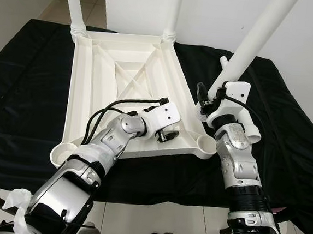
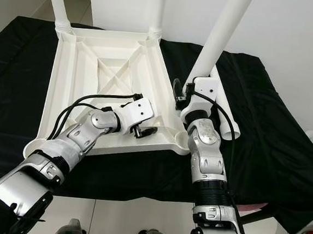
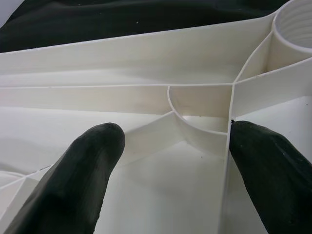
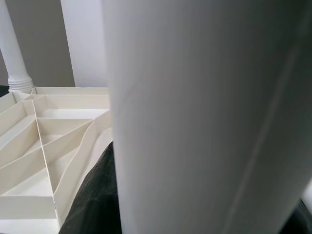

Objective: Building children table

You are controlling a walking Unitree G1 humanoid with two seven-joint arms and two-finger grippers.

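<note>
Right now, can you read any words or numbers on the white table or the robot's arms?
None. The upside-down white tabletop, the loose white leg at the right gripper, the left gripper and the black cloth carry no readable text.

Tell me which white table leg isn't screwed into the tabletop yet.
The slanted leg held by the right gripper; the two far legs stand upright in their corner sockets.

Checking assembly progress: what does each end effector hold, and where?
Right end effector holds a loose table leg near its lower end. Left end effector holds nothing, open over the tabletop's underside.
</note>
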